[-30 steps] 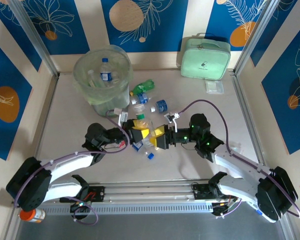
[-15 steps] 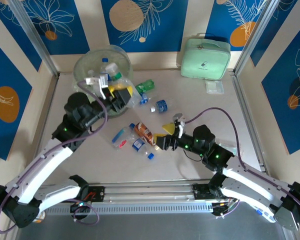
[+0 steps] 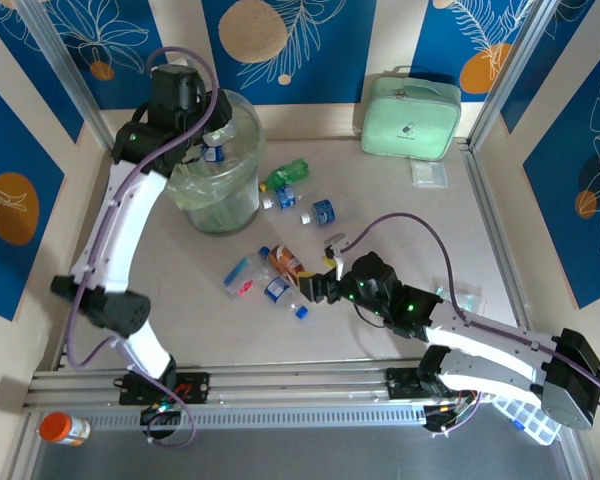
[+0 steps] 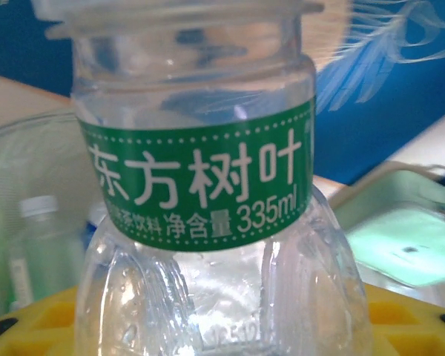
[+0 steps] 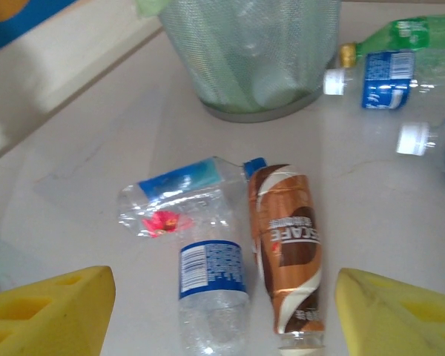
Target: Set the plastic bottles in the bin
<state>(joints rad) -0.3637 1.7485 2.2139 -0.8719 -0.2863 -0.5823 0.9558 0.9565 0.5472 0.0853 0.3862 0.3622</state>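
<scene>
Several clear plastic bottles litter the bench; left end effector grasps a green-labelled bottle over the round translucent bin, right end effector released.

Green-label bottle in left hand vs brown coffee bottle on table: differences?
The green-label bottle is clear with a narrow green band; the brown coffee bottle is wrapped brown nearly all over. The green-label bottle is gripped in the left hand over the bin; the brown coffee bottle lies flat on the table. Both are small plastic bottles.
</scene>
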